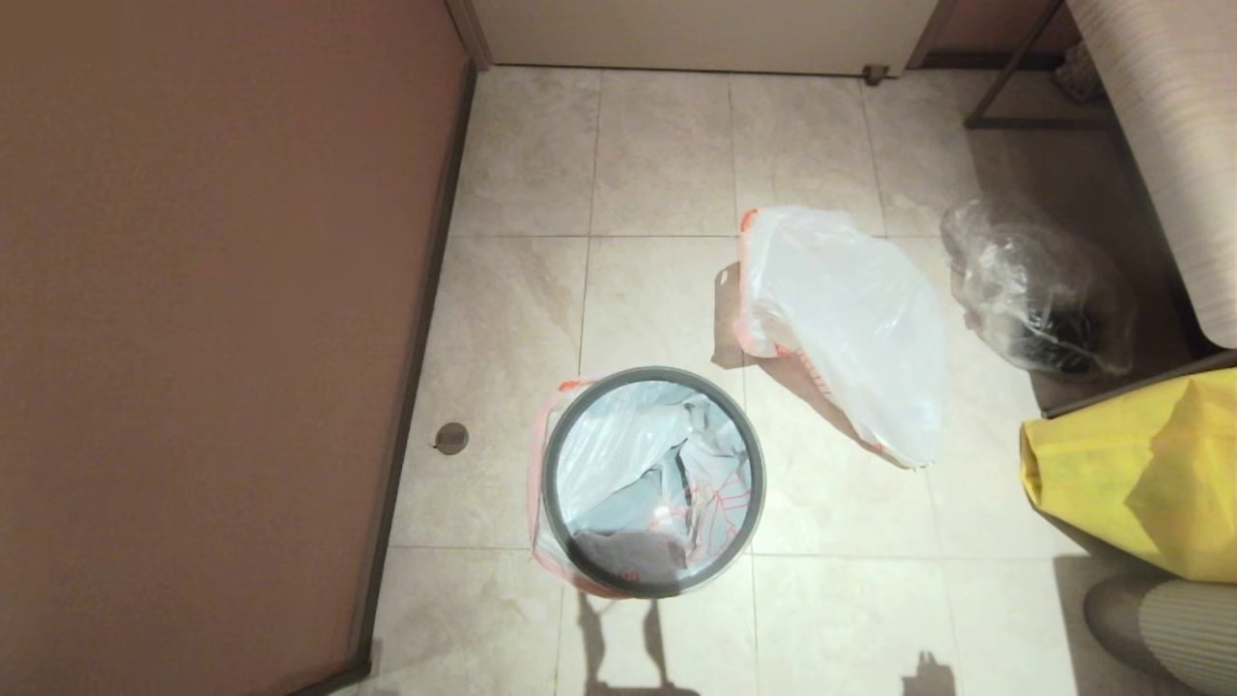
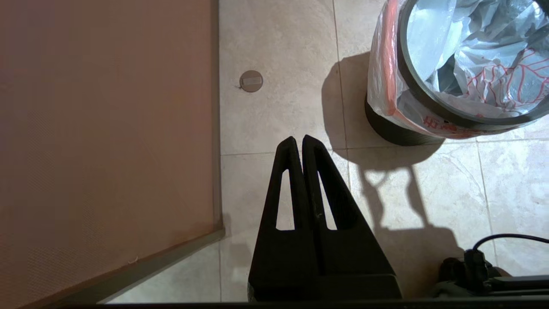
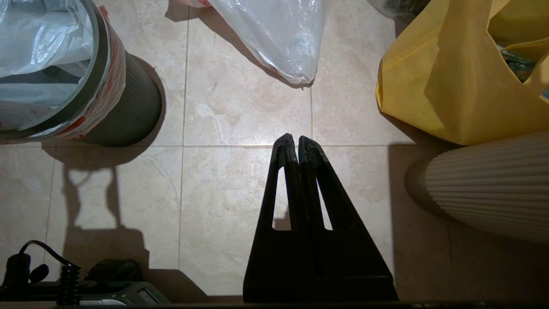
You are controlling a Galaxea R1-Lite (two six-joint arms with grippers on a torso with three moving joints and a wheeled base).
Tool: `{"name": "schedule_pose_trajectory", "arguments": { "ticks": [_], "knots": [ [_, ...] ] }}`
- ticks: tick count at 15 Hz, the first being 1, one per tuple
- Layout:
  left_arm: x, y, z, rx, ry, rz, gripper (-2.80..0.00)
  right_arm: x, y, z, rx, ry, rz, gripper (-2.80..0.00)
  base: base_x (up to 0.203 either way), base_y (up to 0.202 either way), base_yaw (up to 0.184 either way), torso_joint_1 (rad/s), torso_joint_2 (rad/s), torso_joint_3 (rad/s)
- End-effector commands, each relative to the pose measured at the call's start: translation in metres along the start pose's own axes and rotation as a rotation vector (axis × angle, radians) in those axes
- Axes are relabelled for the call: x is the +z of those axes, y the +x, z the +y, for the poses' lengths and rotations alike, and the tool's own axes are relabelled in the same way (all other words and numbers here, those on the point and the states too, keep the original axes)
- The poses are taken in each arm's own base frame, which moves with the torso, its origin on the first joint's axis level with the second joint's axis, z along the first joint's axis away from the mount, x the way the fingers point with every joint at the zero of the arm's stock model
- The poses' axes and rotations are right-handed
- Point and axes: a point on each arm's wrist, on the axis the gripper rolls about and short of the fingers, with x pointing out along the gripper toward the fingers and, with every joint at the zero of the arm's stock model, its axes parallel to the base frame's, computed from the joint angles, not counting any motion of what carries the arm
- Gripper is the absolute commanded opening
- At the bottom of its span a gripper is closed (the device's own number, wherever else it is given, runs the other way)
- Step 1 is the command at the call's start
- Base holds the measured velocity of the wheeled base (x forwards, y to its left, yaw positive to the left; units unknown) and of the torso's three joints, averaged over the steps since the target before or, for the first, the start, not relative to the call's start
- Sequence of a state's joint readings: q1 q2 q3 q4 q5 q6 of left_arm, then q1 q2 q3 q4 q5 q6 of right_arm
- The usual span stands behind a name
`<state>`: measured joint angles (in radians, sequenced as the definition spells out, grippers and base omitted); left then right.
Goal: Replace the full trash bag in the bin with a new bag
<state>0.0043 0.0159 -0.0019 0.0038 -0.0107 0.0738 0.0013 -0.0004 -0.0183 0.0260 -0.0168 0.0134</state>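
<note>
- The left gripper point(image 2: 298, 141) hangs over bare floor tile point(image 1: 667, 155) just short of the bin point(image 1: 653, 481), its two fingers pressed together and holding nothing
- The bin stands near the brown wall point(image 1: 213, 319), and the new bag point(image 1: 638, 464) with the orange leaf drawing already lines it: the bag's edge is folded out over the bin wall and the grey rim ring point(image 1: 551, 483) sits on top, pinning it
- The liner looks crumpled and sunken inside the bin instead of spread flat; I judge that a matter of neatness, not a missing step
- The full trash bag point(image 1: 850, 319) lies on its side on the floor tile, well apart from the bin, between it and a clear bag point(image 1: 1039, 285) with dark contents
- The right gripper point(image 3: 291, 141) also hangs over bare tile, fingers closed on nothing, with a yellow sack point(image 1: 1140, 474) off to its right
- By my reading the swap is done and nothing remains but perhaps carrying the full bag away
</note>
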Motion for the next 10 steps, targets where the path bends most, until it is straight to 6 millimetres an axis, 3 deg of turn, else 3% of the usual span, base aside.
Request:
{"name": "schedule_pose_trajectory", "arguments": {
  "ticks": [1, 5, 10],
  "knots": [
    [0.0012, 0.0051, 0.0001, -0.004, -0.018, 0.067, -2.80, 0.0001, 0.0003, 0.0000, 0.000, 0.000, 0.004, -2.80, 0.000, 0.000, 0.000, 0.000, 0.00, 0.000],
    [0.0022, 0.0075, 0.0005, 0.005, -0.097, 0.093, -2.80, 0.0001, 0.0003, 0.0000, 0.000, -0.001, 0.004, -2.80, 0.000, 0.000, 0.000, 0.000, 0.00, 0.000],
    [0.0001, -0.0011, 0.0004, 0.018, -0.100, -0.024, -2.80, 0.0003, 0.0003, 0.0000, 0.000, 0.000, 0.002, -2.80, 0.000, 0.000, 0.000, 0.000, 0.00, 0.000]
  ]
}}
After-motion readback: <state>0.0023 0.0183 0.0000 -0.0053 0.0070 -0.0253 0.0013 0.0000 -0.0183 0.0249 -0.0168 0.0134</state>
